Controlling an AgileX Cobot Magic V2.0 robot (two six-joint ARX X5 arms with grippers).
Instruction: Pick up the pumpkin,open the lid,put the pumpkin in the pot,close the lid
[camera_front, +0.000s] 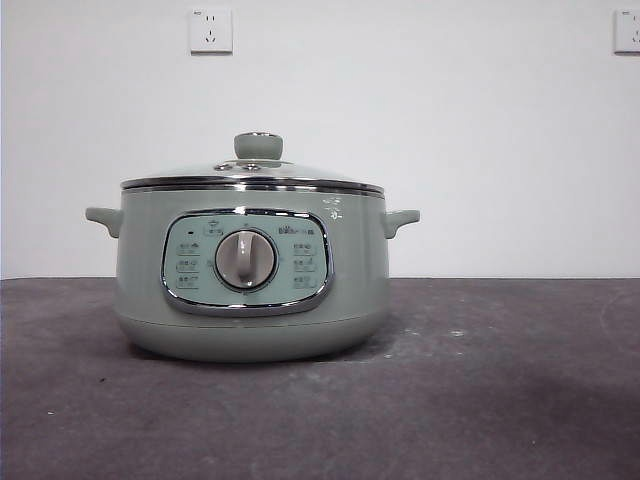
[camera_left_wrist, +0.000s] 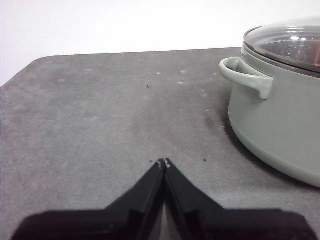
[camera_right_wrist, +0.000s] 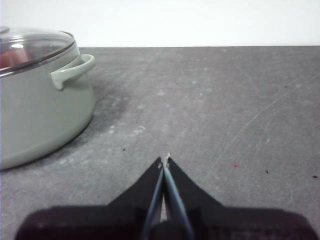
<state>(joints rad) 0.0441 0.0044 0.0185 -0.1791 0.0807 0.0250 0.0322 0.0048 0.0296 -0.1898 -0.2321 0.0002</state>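
The sage-green pot (camera_front: 345, 290) stands on the dark table with its dial facing the front camera. The lid (camera_front: 300, 178) sits closed on it, with its pale green knob (camera_front: 258, 146) on top. A reddish-orange patch shows through the glass lid in both wrist views (camera_right_wrist: 11, 57), which may be the pumpkin inside; the pumpkin shows nowhere else. My left gripper (camera_left_wrist: 164, 161) is shut and empty, low over the table, apart from the pot (camera_left_wrist: 270, 130). My right gripper (camera_right_wrist: 165, 159) is shut and empty on the pot's (camera_right_wrist: 40, 115) other side. Neither gripper shows in the front view.
The grey tabletop (camera_front: 500, 400) stretches around the pot. A white wall with two sockets (camera_front: 210, 30) stands behind. The pot's side handles (camera_left_wrist: 247, 80) (camera_right_wrist: 72, 70) stick out toward each gripper.
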